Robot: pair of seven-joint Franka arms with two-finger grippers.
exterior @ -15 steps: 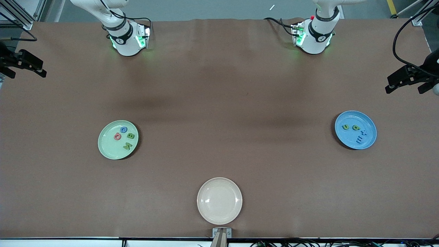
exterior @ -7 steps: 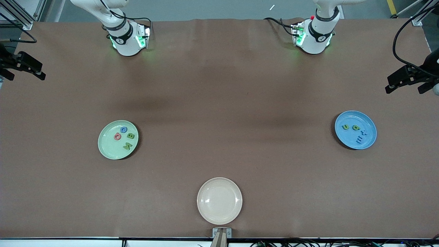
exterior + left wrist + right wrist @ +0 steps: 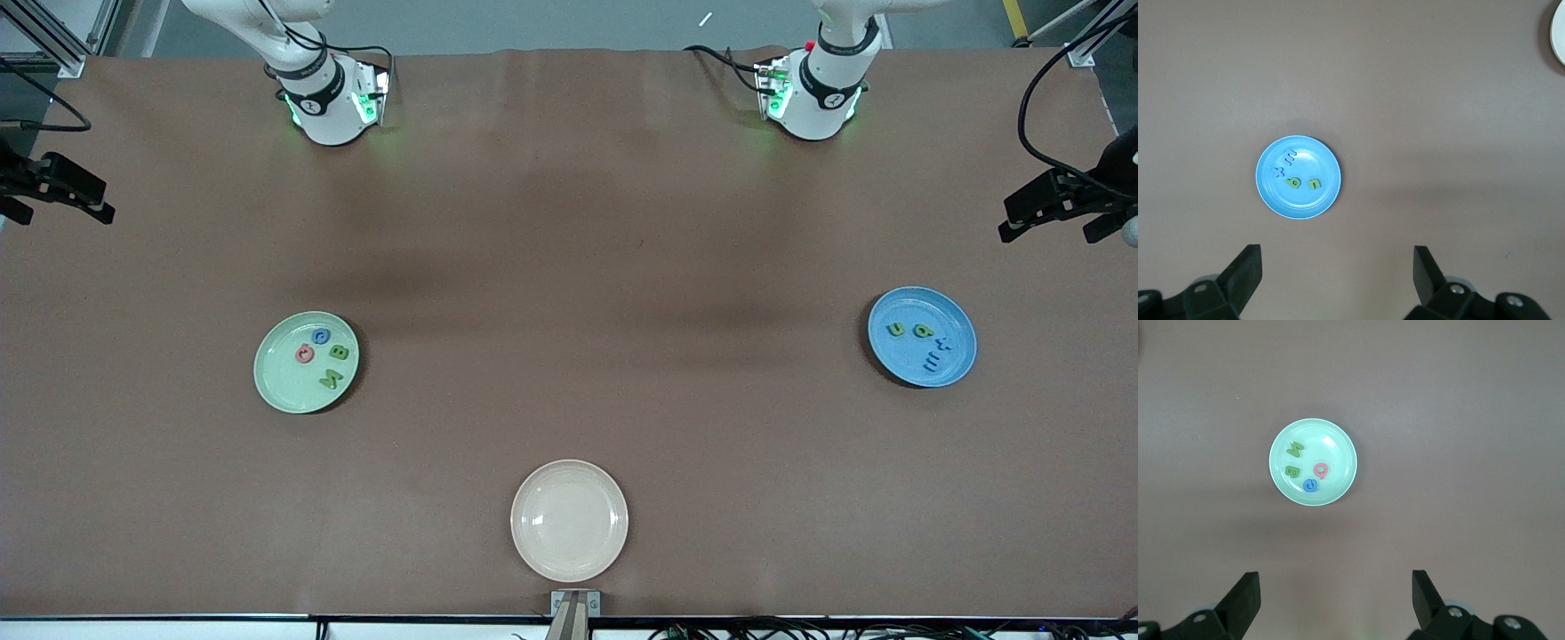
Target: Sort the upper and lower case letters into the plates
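The pale green plate (image 3: 280, 380) (image 3: 1338, 450) lies toward the right arm's end of the table. In it are several capital letters: a blue one (image 3: 321, 336), a pinkish-red one (image 3: 305, 355) and two green ones (image 3: 339, 352). The bright blue plate (image 3: 900, 360) (image 3: 1321, 197) lies toward the left arm's end and holds two green small letters (image 3: 896, 329) and two blue ones (image 3: 931, 362). My right gripper (image 3: 67, 216) (image 3: 1335, 580) hangs open and empty high over the table's end, apart from the green plate. My left gripper (image 3: 1046, 233) (image 3: 1336, 257) hangs open and empty over the other end.
A cream-beige plate (image 3: 569, 520) (image 3: 1559, 33) with nothing in it sits near the table's front edge, midway between the two ends. Both arm bases (image 3: 331, 98) stand along the edge farthest from the front camera.
The right gripper has drifted a little at its end of the table. The left gripper, the plates and the letters have not moved.
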